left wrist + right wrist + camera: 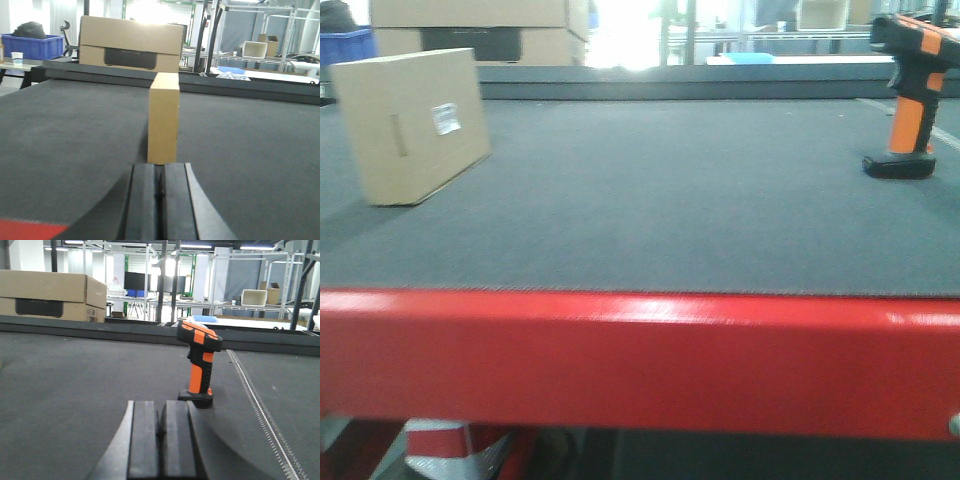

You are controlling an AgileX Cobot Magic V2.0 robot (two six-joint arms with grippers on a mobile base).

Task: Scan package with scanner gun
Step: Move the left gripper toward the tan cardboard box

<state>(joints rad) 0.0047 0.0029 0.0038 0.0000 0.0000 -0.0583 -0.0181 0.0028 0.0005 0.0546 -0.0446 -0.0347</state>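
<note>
The package (410, 125), a tan box with a small white label, stands on its long edge at the left of the grey mat. In the left wrist view I see the package (163, 120) end-on, straight ahead. My left gripper (160, 167) is shut and empty, its tips well back from the box's base. At the right of the mat the scanner gun (910, 100) stands upright on its black foot. From the right wrist the scanner gun (200, 360) is ahead and slightly right. My right gripper (160, 405) is shut on nothing, well back from the foot.
Larger cartons with a dark panel (131, 45) sit behind the table's raised far rim (150, 332). A blue crate (35, 45) is at the far left. The table's front edge is a red bar (640, 360). A pale seam (260, 410) runs along the mat's right side.
</note>
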